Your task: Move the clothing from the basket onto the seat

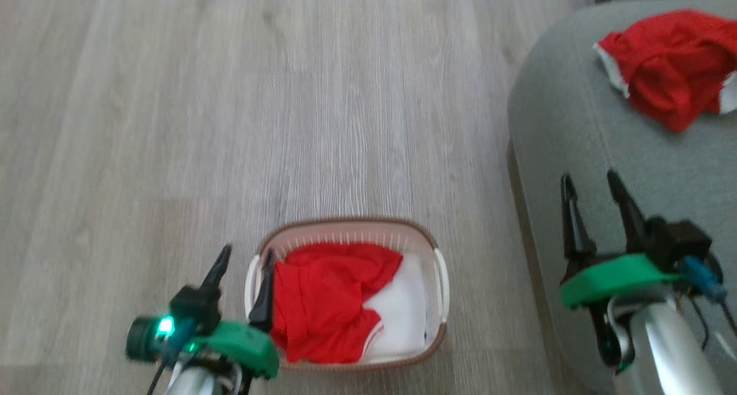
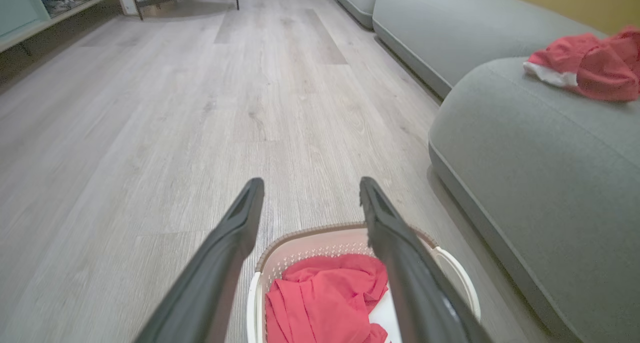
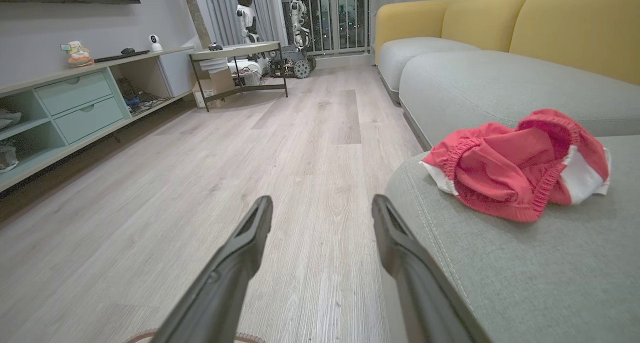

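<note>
Basket [image 1: 345,222] at 6 o'clock on floor [image 1: 173,124], red garment [image 1: 328,300] inside. Left hand [image 1: 246,255] open, empty, by its 9 o'clock rim. Right hand [image 1: 590,179] open, empty, at seat [image 1: 576,153] edge; shorts [image 1: 668,67] at 1 o'clock.

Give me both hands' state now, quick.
Left hand: open, holding nothing, by the basket.
Right hand: open, holding nothing, over the seat.

The basket [image 1: 345,232] stands on the pale wood floor [image 1: 173,107]; a red garment [image 1: 671,67] lies on the grey-green seat [image 1: 570,130].
</note>
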